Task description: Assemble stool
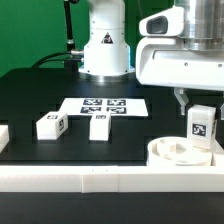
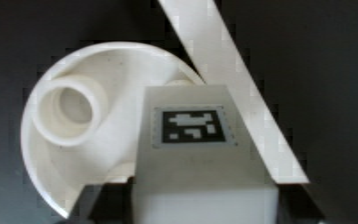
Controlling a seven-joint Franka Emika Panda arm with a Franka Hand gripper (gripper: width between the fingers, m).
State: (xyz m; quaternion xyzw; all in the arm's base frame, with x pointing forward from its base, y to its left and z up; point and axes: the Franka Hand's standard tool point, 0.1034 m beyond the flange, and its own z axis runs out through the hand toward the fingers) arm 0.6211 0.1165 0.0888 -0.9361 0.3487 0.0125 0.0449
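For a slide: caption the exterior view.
Panda gripper holds a white blocky tagged plastic leg at the thick round white seat disc; two more legs lie on the black table.

Exterior faces the arm (image 1: 105, 45); wrist closely overlooks shared seat disc (image 2: 101, 66).

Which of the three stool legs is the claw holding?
The leg at the exterior view's right, gripped upright in the claw over the seat disc. The other two legs lie loose on the table near the marker board.
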